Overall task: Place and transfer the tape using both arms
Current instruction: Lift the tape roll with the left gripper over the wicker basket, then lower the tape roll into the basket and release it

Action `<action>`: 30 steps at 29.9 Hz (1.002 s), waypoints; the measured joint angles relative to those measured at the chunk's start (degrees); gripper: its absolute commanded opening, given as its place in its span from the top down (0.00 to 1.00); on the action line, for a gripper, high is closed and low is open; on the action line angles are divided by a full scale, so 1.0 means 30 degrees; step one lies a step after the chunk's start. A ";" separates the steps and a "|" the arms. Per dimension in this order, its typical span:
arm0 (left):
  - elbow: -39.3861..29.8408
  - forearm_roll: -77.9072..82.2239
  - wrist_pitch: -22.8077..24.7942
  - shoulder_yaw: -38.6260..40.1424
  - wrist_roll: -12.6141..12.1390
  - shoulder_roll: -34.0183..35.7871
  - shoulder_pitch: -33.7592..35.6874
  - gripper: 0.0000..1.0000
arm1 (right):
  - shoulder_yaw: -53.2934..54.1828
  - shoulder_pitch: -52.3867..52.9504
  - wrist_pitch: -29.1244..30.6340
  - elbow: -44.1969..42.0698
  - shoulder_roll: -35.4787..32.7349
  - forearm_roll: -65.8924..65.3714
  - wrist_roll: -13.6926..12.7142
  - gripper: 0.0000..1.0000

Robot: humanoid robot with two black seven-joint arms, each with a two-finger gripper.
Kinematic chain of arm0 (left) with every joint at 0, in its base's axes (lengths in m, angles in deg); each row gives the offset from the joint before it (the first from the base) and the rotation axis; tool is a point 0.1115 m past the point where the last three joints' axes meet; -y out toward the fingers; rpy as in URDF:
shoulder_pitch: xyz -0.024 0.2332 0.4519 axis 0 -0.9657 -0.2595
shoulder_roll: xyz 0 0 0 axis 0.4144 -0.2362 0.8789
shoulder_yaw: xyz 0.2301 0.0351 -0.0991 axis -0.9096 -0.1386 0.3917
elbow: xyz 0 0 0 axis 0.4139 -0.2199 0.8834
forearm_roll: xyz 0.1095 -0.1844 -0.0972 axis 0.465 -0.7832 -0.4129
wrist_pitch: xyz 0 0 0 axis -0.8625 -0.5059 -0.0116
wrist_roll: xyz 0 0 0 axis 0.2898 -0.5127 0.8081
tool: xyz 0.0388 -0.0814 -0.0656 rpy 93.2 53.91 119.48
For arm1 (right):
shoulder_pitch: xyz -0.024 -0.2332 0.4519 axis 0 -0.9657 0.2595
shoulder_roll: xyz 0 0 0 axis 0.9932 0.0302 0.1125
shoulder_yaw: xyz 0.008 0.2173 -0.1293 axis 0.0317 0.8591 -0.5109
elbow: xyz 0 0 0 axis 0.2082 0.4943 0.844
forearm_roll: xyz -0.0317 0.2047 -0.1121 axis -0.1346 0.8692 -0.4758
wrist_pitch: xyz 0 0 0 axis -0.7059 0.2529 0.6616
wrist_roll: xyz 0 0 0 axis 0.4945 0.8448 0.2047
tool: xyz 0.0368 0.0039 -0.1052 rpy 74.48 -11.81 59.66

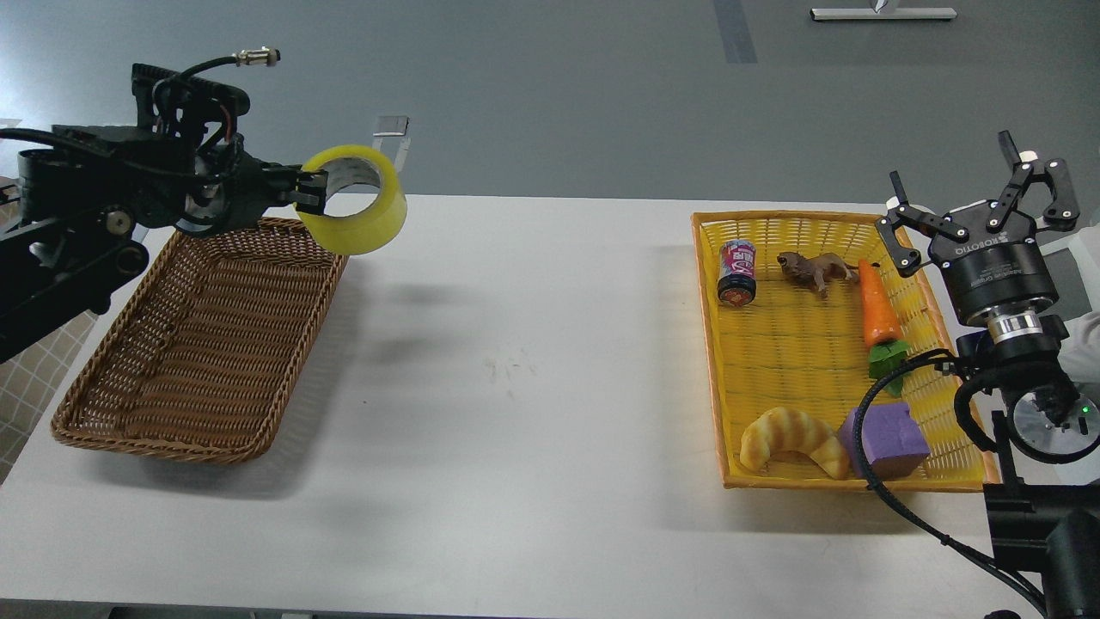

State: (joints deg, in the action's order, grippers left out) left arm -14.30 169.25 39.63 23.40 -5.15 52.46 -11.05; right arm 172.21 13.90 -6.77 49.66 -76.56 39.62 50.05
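The tape (pixel 365 219), a wide yellow translucent roll with a greyish core, hangs in the air over the far right corner of the brown wicker basket (pixel 172 361). My left gripper (pixel 311 191) is shut on the roll's left wall, one finger inside the core. The left arm reaches in from the upper left. My right gripper (pixel 980 193) is open and empty, fingers pointing up, held at the right edge of the yellow basket (pixel 713 344).
The yellow basket holds a small can (pixel 736 272), a toy animal (pixel 812 270), a toy carrot (pixel 878 315), a toy croissant (pixel 791 440) and a purple block (pixel 889 438). The white table (pixel 516 387) lies between the two baskets.
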 measured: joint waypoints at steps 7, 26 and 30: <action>0.0579 -0.0506 -0.1097 -0.0202 0.0274 0.1254 -0.1791 1.00 | -0.0133 0.0097 0.0000 0.0001 0.0284 0.0000 0.0000 0.00; 0.3043 -0.0663 -0.3764 -0.0212 0.1002 0.1147 -0.6041 1.00 | -0.0219 0.0078 0.0000 -0.0037 0.0497 0.0001 0.0000 0.00; 0.3390 -0.0663 -0.4143 -0.0209 0.1258 0.1093 -0.6597 1.00 | -0.0219 0.0067 0.0000 -0.0037 0.0497 0.0001 -0.0001 0.00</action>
State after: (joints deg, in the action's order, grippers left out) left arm -4.13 167.27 27.20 22.77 -1.37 55.73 -30.84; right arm 171.55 14.10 -6.77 49.56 -75.07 39.63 50.05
